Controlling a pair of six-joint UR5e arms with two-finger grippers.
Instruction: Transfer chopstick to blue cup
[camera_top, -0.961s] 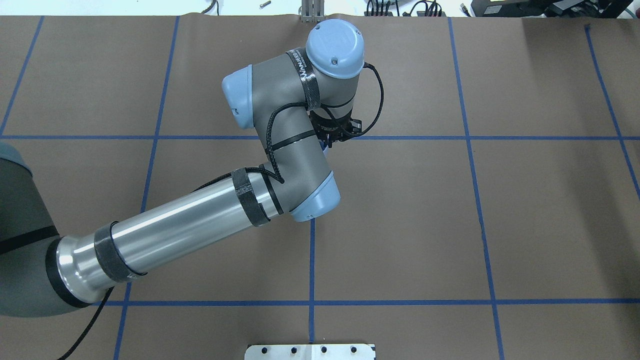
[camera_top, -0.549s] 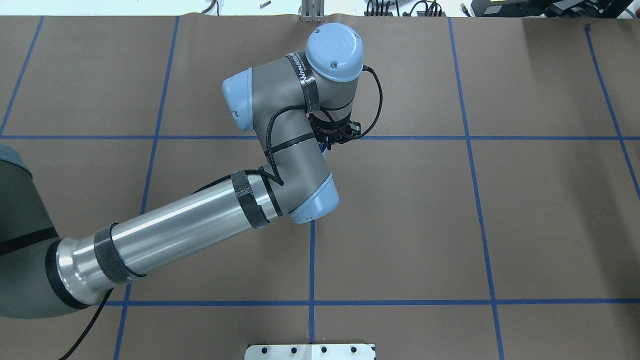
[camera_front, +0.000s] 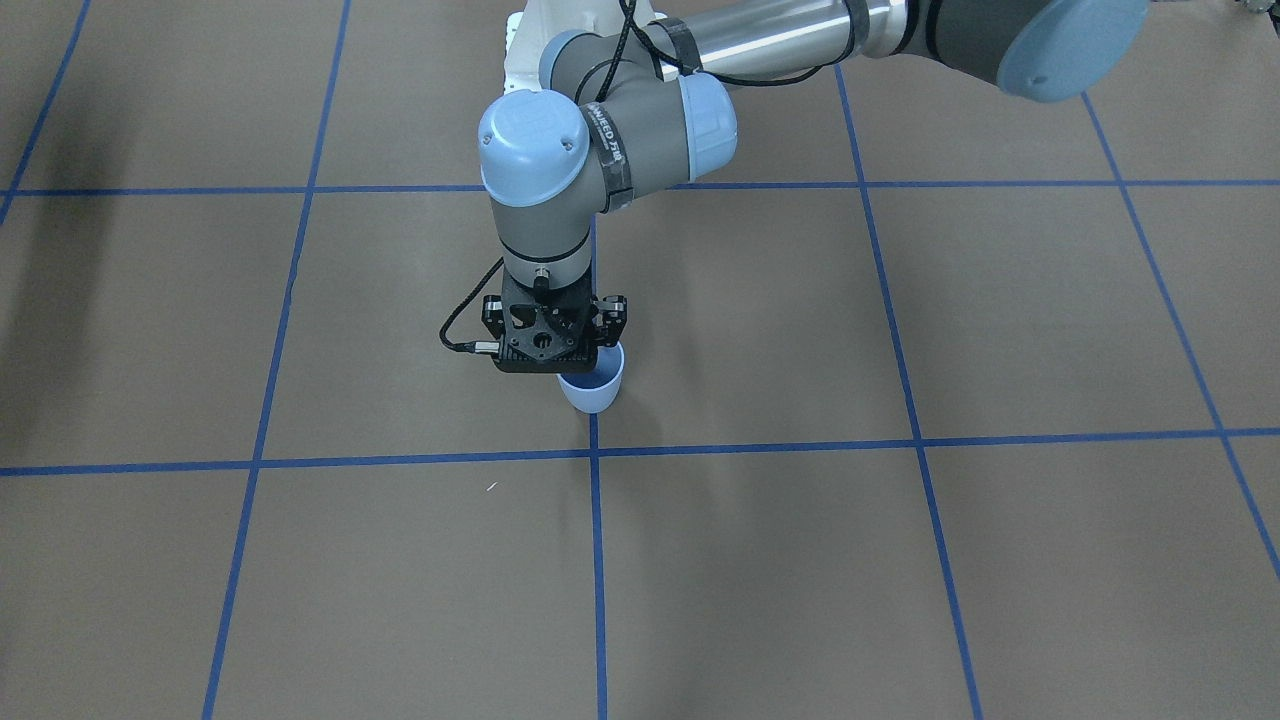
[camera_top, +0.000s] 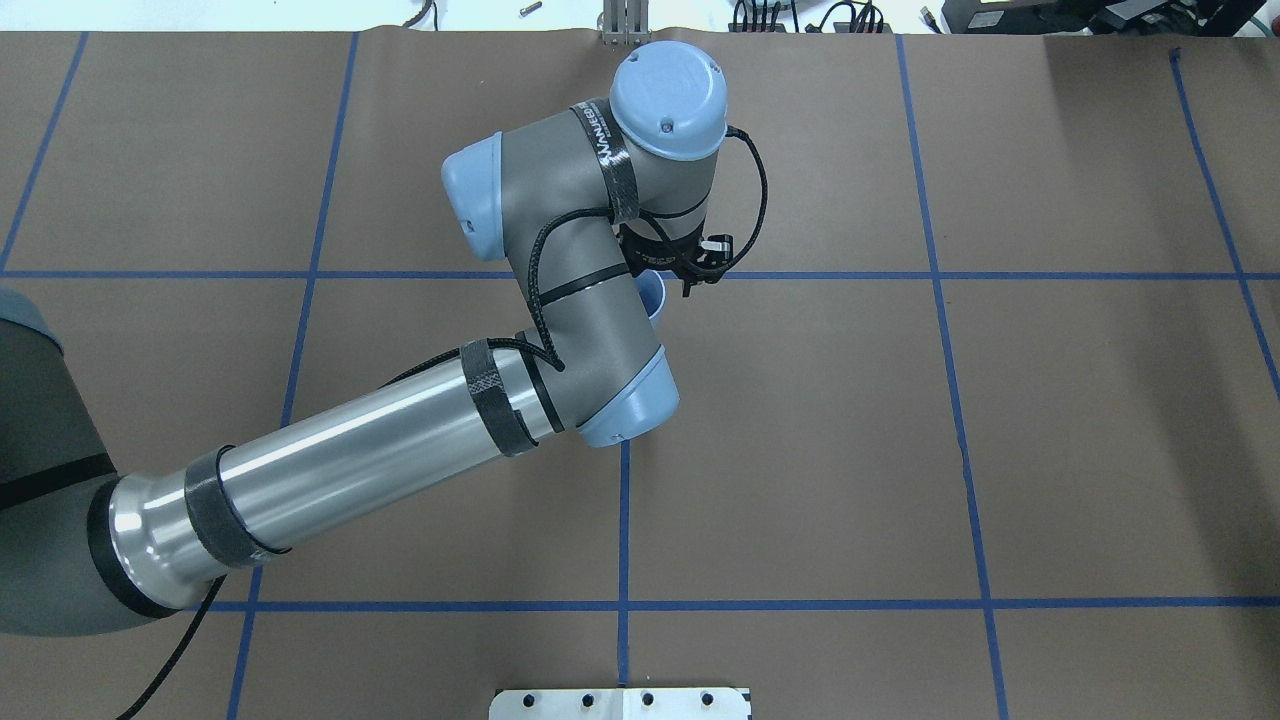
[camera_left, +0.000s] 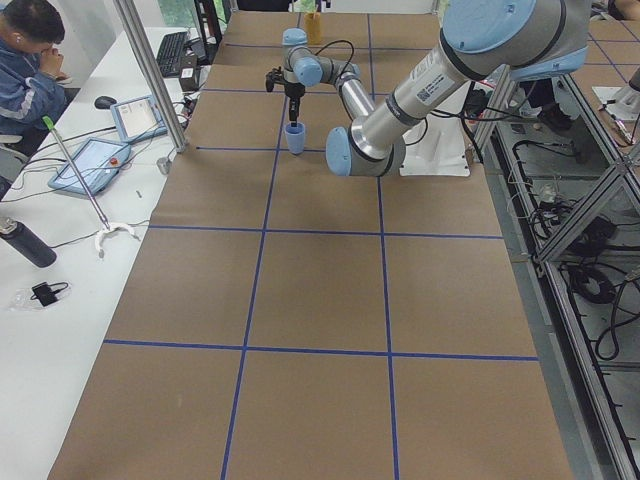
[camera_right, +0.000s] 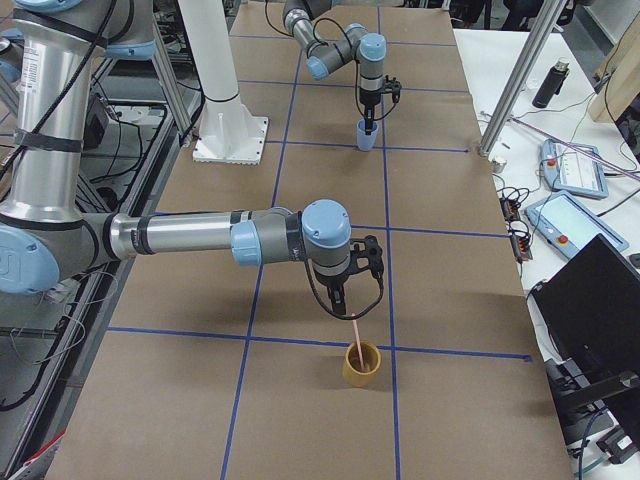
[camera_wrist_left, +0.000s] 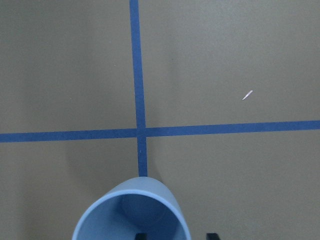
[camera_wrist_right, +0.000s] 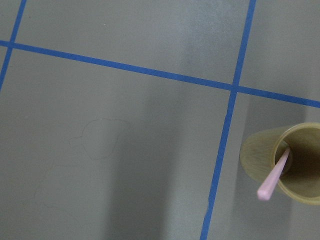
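Pick-up stage, transfer not yet begun. The chopstick (camera_wrist_right: 274, 177) leans in the yellow cup (camera_wrist_right: 257, 160), well apart from the blue cup (camera_front: 592, 392). The right gripper (camera_right: 340, 302) hangs just above it; whether it is parted cannot be told. The left gripper (camera_wrist_left: 177, 235) is spread and empty, fingertips astride the blue cup's rim. Next, probably: pinch the chopstick's upper end and lift without tipping the yellow cup.

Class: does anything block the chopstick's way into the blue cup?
Yes. The left gripper sits at the mouth of the blue cup, one of its jaws inside the rim, partly blocking entry. The chopstick leans in the yellow cup.
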